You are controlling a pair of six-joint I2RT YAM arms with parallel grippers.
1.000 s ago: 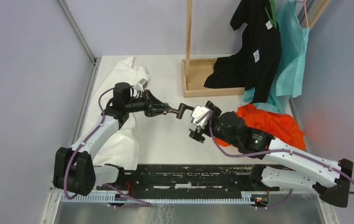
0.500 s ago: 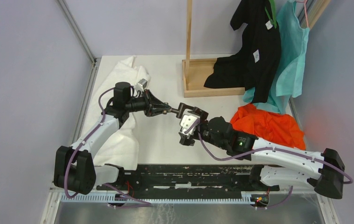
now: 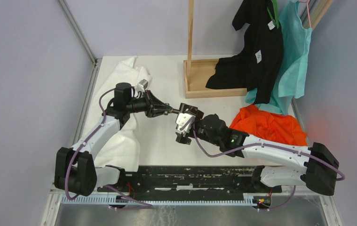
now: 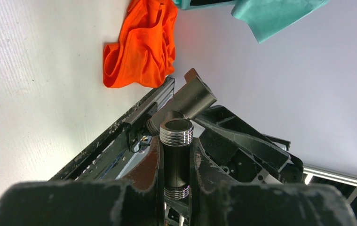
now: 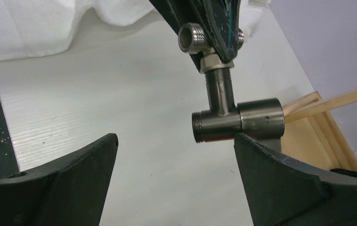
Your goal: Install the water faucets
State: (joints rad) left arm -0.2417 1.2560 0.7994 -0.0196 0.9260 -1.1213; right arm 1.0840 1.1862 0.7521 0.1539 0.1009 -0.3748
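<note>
The left gripper (image 3: 168, 111) clamps the shorter faucet fitting (image 4: 176, 151) in mid-air over the table's (image 3: 157, 141) middle, with the larger fitting (image 5: 242, 123) joined at its stem. The right gripper (image 5: 175, 139) gapes wide just short of that barrel and grips nothing. It should centre itself, close squarely on the barrel, then twist along the stem's axis.

Faucet (image 4: 177, 157) half-hidden (inside left gripper (image 4: 176, 141))
</note>
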